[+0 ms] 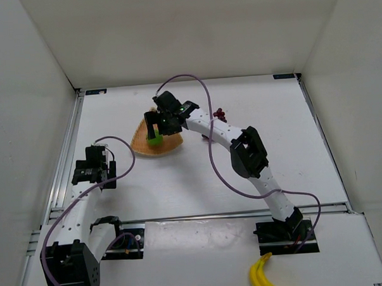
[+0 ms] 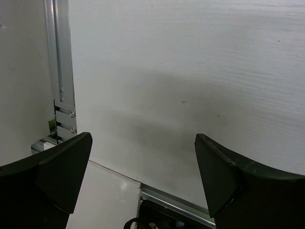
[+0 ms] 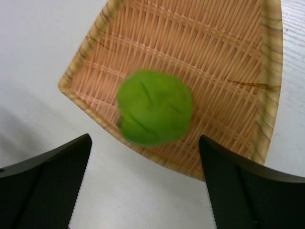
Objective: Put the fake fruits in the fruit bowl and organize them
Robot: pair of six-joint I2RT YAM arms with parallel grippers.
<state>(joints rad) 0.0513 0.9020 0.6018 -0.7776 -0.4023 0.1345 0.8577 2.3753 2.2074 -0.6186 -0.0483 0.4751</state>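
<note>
The green apple (image 3: 155, 107) is blurred over the wicker fruit bowl (image 3: 228, 52), close to its near rim, apart from my fingers. In the top view the apple (image 1: 155, 139) shows over the bowl (image 1: 143, 145), right under my right gripper (image 1: 160, 125), which is open and empty. In the right wrist view the right gripper (image 3: 145, 183) has its jaws wide apart on either side below the apple. The dark red grapes (image 1: 219, 114) lie on the table behind the right forearm. My left gripper (image 1: 93, 172) is open and empty near the left rail, and it also shows in the left wrist view (image 2: 143, 179).
White walls close in the table on three sides. A metal rail (image 1: 65, 155) runs along the left edge, and it also shows in the left wrist view (image 2: 62, 71). A yellow banana (image 1: 263, 276) lies off the table at the front. Purple cables (image 1: 210, 148) loop over the right arm.
</note>
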